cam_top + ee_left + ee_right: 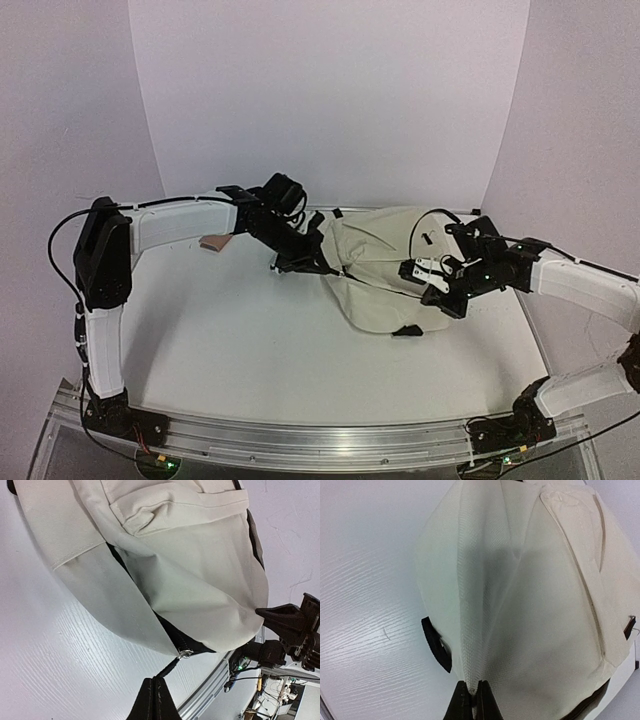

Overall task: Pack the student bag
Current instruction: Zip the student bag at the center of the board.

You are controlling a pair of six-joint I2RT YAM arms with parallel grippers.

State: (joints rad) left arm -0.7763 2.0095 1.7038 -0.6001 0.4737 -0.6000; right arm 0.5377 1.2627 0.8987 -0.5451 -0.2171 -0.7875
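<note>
The student bag (380,270) lies on its side on the white table, a cream fabric backpack with black zippers. My left gripper (322,266) is at its left end. In the left wrist view that gripper (153,681) is shut on the black zipper pull cord (172,668), which runs taut up to the metal slider (185,653). My right gripper (440,298) is at the bag's right side. It (474,685) is shut on a raised fold of the cream bag fabric (485,630).
A black strap buckle (437,645) sticks out from under the bag's near edge (407,330). A small pinkish object (212,242) lies behind the left arm. An aluminium rail (330,440) runs along the table's front. White backdrop walls enclose the back.
</note>
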